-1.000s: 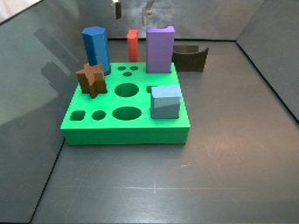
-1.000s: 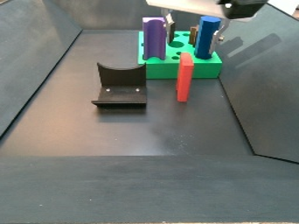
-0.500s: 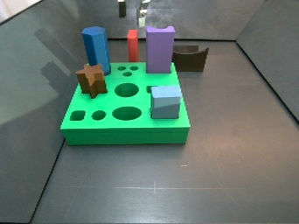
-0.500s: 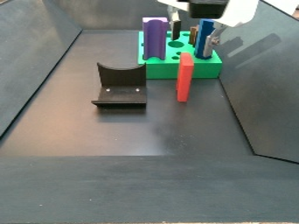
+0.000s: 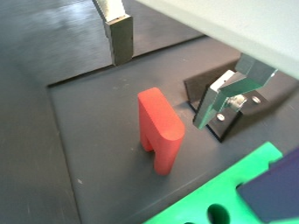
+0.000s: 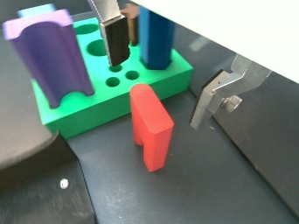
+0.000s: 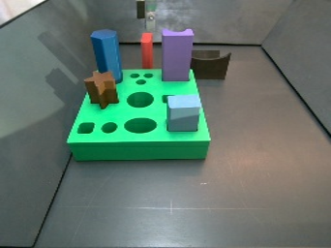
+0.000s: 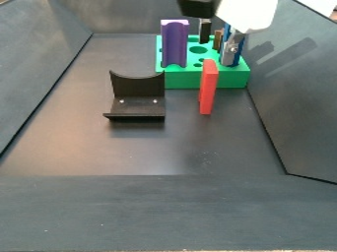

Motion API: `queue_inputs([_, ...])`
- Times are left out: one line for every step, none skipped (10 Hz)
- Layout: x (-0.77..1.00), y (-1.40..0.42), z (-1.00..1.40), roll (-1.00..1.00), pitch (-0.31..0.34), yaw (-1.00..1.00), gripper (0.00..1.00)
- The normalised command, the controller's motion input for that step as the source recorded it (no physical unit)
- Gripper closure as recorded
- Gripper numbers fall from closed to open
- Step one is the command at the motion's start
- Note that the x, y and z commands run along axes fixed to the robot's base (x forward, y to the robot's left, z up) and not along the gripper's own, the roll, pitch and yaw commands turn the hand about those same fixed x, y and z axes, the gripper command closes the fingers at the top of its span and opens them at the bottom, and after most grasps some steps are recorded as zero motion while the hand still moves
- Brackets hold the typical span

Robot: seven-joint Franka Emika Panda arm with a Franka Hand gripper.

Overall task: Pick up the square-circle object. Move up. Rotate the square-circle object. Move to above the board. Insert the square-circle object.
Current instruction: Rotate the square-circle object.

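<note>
The hand (image 6: 158, 79) hangs above the red block (image 6: 149, 124), fingers spread and nothing between them. In both wrist views one finger (image 5: 121, 37) with its dark pad shows on one side of the block and the other finger (image 5: 229, 94) on the opposite side, both clear of it. In a side view the hand (image 8: 227, 41) sits high over the green board (image 8: 241, 75), with its white body filling the top of the picture. In a side view only the fingertips (image 7: 145, 10) show at the top edge, above the far end of the board (image 7: 130, 136).

The red block (image 8: 207, 87) stands upright on the dark floor just beside the board, off it, with its two legs down. In a side view (image 7: 147, 50) it shows behind the board between the blue pillar (image 7: 106, 54) and the purple block (image 7: 177, 53).

On the board stand the blue pillar, the purple block, a brown star piece (image 7: 101, 88) at the left edge and a light blue cube (image 7: 184, 112) towards the near right. Several round holes in its top are open.

A dark curved holder (image 8: 134, 96) sits on the floor apart from the board; in a side view (image 7: 211, 65) it lies behind the purple block.
</note>
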Motion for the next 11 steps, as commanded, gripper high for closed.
queue_inputs([0.03, 0.02, -0.02, 0.05, 0.031, -1.00, 0.00])
queue_inputs([0.03, 0.02, -0.02, 0.06, 0.037, -0.86, 0.00])
queue_inputs([0.03, 0.02, -0.02, 0.06, 0.037, -0.62, 0.00])
queue_inputs([0.03, 0.02, -0.02, 0.06, 0.037, -0.36, 0.00])
queue_inputs([0.03, 0.02, -0.02, 0.06, 0.037, -0.26, 0.00])
queue_inputs([0.00, 0.00, -1.00, 0.05, 0.037, -0.15, 0.00])
queue_inputs([0.00, 0.00, -1.00, 0.05, 0.034, -0.12, 0.00])
queue_inputs([0.02, 0.01, -1.00, 0.06, 0.002, -0.07, 0.00])
queue_inputs([0.03, 0.01, -1.00, 0.06, -0.008, -0.05, 0.00])
queue_inputs([0.02, 0.02, -0.89, 0.06, -0.015, -0.03, 0.00])
queue_inputs([0.03, 0.02, -0.79, 0.07, -0.019, -0.02, 0.00])
